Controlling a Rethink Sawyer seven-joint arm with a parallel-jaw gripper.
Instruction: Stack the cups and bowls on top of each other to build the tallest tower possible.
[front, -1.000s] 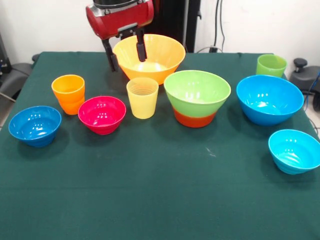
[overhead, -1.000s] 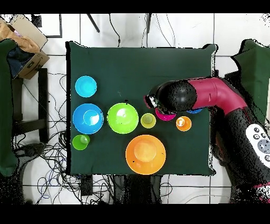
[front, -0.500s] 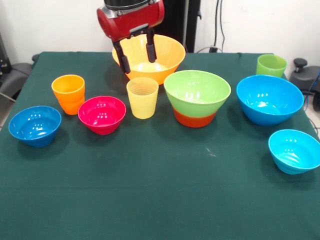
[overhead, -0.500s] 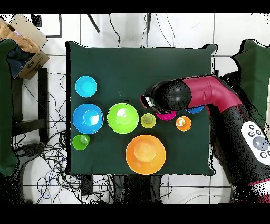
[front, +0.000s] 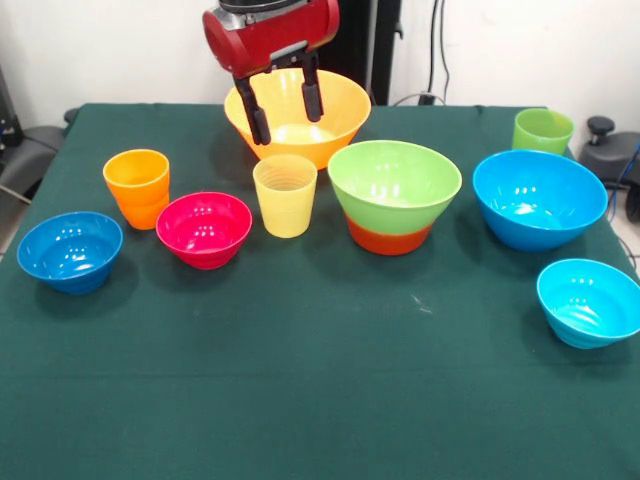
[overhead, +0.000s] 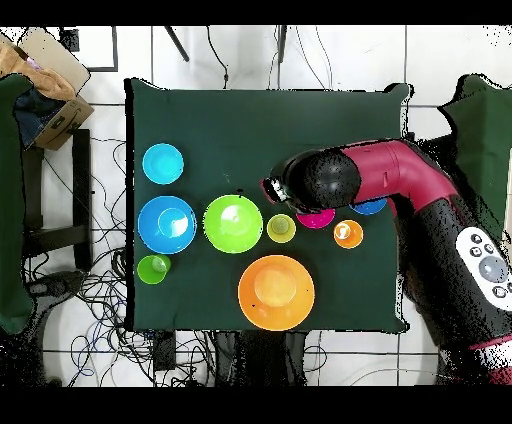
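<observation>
— Where does the middle cup (front: 285, 197) stand?
— On the counter (front: 300, 380), with a lone bowl (front: 204, 229) just left and the nested bowls (front: 394, 196), one inside the other, just right.
— And behind it?
— The far bowl (front: 340, 115).

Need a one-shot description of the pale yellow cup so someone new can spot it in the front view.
Start at the big yellow-orange bowl at the table's far edge, behind the red arm's open gripper. Just in front of it stands the pale yellow cup, between the magenta bowl and the light green bowl. It is the only yellow tumbler, narrower than the bowls beside it.
</observation>
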